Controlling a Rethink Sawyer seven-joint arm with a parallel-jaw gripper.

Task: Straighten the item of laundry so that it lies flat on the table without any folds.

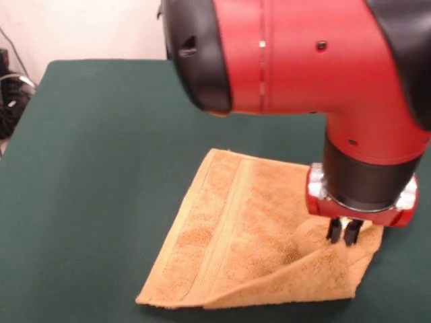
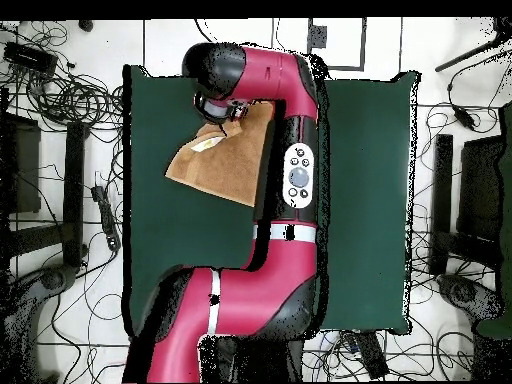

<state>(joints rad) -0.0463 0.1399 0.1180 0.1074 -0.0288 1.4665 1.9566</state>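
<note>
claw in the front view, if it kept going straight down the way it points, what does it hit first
The claw points down at the towel, right over a raised fold near its corner. It would meet that fold first, with the green table beneath. Its tips look level with the cloth already, though depth is hard to judge.

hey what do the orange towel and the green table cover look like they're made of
The small orange-yellow rectangular towel looks like terry cloth: a nubby looped pile, with a smoother woven band along one side. The dark green cover on the large table looks like felt or a similar matte fabric: flat, no sheen, no visible weave. Neither can be confirmed by look alone.
</note>
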